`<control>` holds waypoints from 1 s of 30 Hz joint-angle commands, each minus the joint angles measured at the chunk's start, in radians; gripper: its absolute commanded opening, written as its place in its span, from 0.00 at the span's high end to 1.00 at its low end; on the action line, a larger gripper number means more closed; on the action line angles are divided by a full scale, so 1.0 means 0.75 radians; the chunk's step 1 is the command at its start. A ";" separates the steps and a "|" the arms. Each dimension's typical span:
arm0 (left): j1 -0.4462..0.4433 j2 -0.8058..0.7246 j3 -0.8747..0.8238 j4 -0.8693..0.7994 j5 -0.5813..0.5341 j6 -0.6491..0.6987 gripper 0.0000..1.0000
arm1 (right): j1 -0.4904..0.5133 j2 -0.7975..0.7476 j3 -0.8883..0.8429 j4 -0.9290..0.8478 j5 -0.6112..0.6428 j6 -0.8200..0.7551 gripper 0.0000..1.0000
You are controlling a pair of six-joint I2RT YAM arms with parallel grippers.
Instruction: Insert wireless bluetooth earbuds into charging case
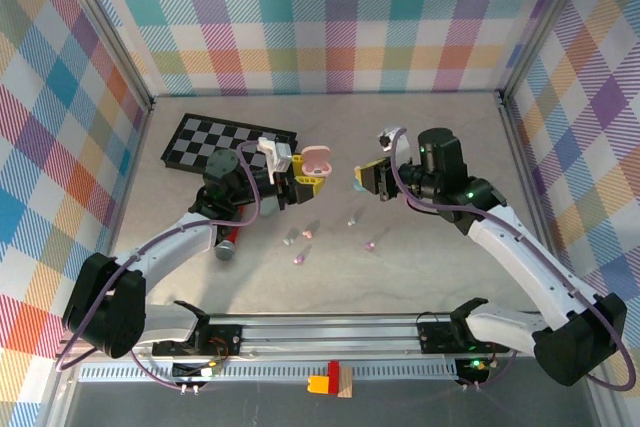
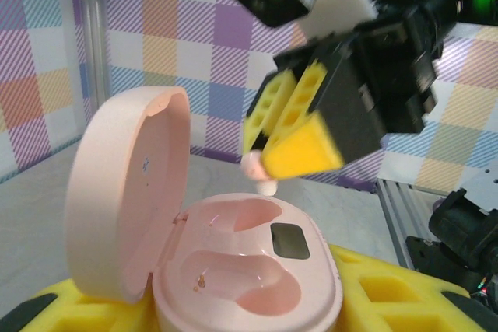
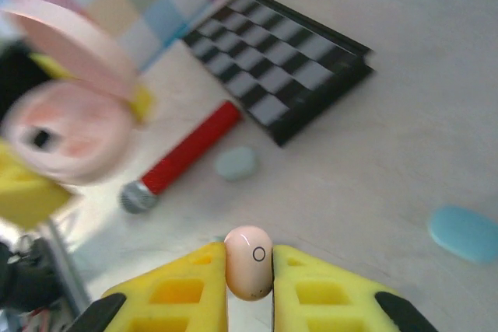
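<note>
right claw (image 3: 249, 279) is pinched together on a pink earbud (image 3: 248, 260), with the yellow pads squeezing its rounded body from both sides. left claw (image 2: 233, 306) is clamped on the pink charging case (image 2: 233, 277), lid (image 2: 124, 192) flipped open and standing up on the left, both sockets facing up. in the left wrist view the bud is still a little way off from the case, not touching it as far as i can tell.

handling-wise, my guess is the bud is super light, hard and glossy, so it'll squirt out of the foam if you squeeze off-centre or bump the case rim. gripping across the fat part of the body seems right, since that leaves the stem end free to drop into the socket. i can't tell which way the stem points from here. the case looks like smooth hard plastic too, so holding it low on the base seems sensible, clear of the hinge.

a few more earbuds (image 1: 298, 259) lie loose on the table (image 1: 450, 147), near side of centre. the checkered board (image 1: 225, 142) sits far left.
</note>
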 commanded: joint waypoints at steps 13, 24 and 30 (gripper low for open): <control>0.016 -0.037 0.073 -0.145 0.132 0.079 0.56 | 0.168 0.203 0.366 -0.158 -0.169 -0.312 0.83; 0.015 -0.038 0.082 -0.150 0.147 0.069 0.57 | 0.186 0.263 0.359 -0.174 -0.059 -0.356 0.83; 0.014 -0.038 0.084 -0.146 0.140 0.067 0.58 | 0.186 0.273 0.350 -0.176 -0.036 -0.360 0.83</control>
